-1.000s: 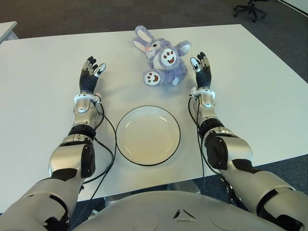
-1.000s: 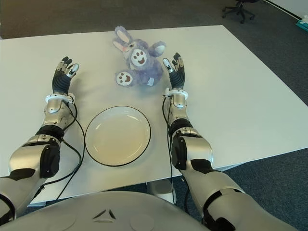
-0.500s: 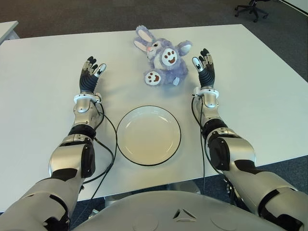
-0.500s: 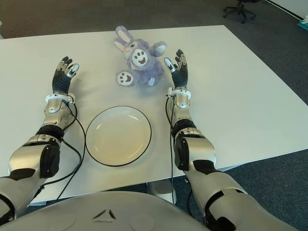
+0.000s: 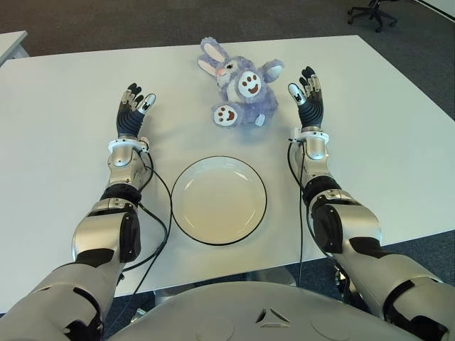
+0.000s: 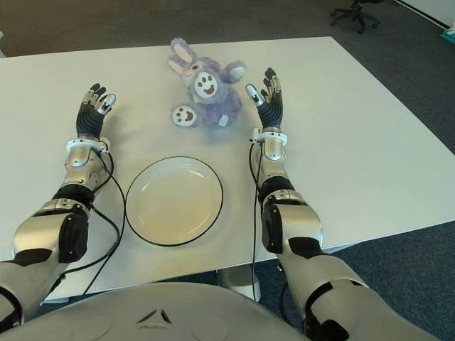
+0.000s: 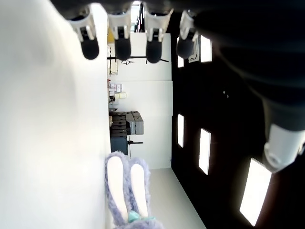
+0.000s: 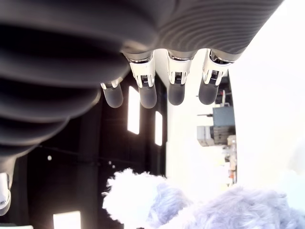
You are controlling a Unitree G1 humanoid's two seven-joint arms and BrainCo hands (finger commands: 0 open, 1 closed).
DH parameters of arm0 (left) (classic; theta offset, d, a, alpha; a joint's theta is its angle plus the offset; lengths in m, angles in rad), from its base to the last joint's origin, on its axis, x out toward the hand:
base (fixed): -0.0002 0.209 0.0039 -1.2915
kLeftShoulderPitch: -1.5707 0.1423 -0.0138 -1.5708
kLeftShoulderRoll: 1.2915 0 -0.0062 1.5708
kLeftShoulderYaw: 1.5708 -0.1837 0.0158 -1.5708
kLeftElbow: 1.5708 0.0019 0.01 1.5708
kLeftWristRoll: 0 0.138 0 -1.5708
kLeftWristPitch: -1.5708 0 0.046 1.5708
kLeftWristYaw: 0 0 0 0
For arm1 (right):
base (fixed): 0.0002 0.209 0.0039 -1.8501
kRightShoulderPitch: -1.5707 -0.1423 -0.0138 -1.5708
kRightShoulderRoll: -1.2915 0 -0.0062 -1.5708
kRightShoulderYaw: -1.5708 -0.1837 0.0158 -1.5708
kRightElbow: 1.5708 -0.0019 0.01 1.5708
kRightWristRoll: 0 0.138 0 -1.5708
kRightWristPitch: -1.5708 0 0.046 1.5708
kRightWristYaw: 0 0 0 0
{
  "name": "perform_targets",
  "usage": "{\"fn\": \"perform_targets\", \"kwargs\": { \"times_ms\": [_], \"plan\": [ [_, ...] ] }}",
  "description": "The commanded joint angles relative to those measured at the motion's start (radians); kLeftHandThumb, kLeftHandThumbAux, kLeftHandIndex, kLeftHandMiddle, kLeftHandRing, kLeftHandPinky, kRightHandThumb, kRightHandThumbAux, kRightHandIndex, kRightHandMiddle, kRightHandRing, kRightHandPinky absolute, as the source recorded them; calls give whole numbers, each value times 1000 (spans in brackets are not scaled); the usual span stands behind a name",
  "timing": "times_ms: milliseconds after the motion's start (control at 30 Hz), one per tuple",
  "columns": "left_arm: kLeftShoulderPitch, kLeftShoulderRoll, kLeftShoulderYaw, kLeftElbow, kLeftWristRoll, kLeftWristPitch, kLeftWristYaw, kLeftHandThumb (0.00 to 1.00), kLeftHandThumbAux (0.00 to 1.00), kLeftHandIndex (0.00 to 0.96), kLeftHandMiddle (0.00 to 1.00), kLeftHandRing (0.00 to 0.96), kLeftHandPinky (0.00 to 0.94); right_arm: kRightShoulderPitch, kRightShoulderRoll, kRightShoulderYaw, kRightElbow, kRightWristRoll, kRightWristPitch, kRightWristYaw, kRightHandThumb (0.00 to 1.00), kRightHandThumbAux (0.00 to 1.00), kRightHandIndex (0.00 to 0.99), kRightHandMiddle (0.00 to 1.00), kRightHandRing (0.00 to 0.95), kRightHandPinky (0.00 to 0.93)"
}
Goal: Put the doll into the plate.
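A white table (image 5: 64, 106) fills most of the view, with dark grey carpet beyond its far edge. An office chair (image 5: 370, 13) stands on that carpet at about 1 o'clock, well apart from the table.

Both robot arms reach forward over the table. At the table's centre, close to the robot, sits a round white plate (image 5: 186, 177) with a thin dark rim; nothing lies in it.

At 12 o'clock from the plate, farther out on the table, lies the doll (image 5: 239, 84), a purple plush rabbit on its back, with long ears pointing to about 11 o'clock and white foot pads facing up. It is well apart from the plate.

The right hand (image 5: 309, 105) is at 3 o'clock of the doll, just beside it, fingers straight and spread, grasping nothing. The left hand (image 5: 133, 114) is at 9 o'clock of the doll, farther from it, fingers also released and holding nothing.
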Motion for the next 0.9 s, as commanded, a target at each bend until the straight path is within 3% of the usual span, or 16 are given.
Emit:
{"fn": "perform_targets", "kwargs": {
  "times_ms": [33, 333, 533, 900],
  "plan": [
    [111, -48, 1, 76, 0, 78, 3, 21, 552, 0, 93, 32, 0, 49, 2, 13, 0, -7, -26, -2, 0, 505, 14, 20, 11, 17],
    [109, -54, 4, 77, -3, 79, 5, 19, 556, 0, 91, 31, 0, 35, -20, 32, -30, -5, -52, 25, 0, 494, 0, 0, 0, 0],
    [109, -57, 7, 78, -6, 78, -1, 24, 554, 0, 81, 22, 0, 6, -67, 7, 0, 31, -12, 91, 0, 475, 0, 0, 0, 0],
    [103, -61, 15, 84, -6, 83, 2, 38, 554, 0, 88, 30, 0, -34, -111, 28, 12, 5, -55, 112, 5, 456, 0, 0, 0, 18]
  ]
}}
